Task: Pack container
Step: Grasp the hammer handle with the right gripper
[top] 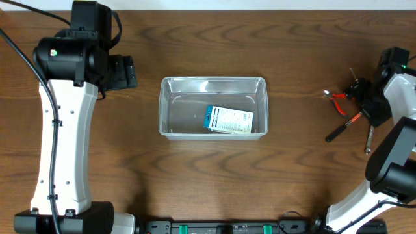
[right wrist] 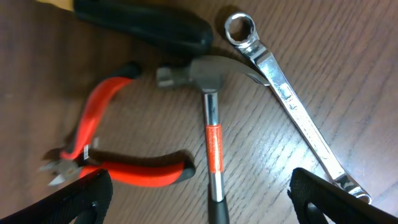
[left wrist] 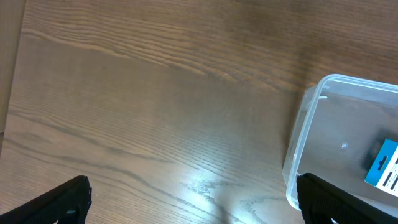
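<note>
The container [top: 213, 80] holds a blue-and-white box [top: 229, 121]. Left fingers [left wrist: 68, 202] hang spread, empty, beside it; right fingers [right wrist: 87, 199] spread wide over hammer [right wrist: 212, 134], red pliers [right wrist: 140, 172] and wrench [right wrist: 283, 93].

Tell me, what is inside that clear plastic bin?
Only a small blue-and-white box lies inside the container, flat near its right side. Whatever might sit beneath the box is hidden.

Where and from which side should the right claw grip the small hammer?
Grip the hammer at the top of its orange shaft band, from straight above, straddling it. The shaft lies flat and thin, bare table both sides; its head crowds the wrench.
</note>
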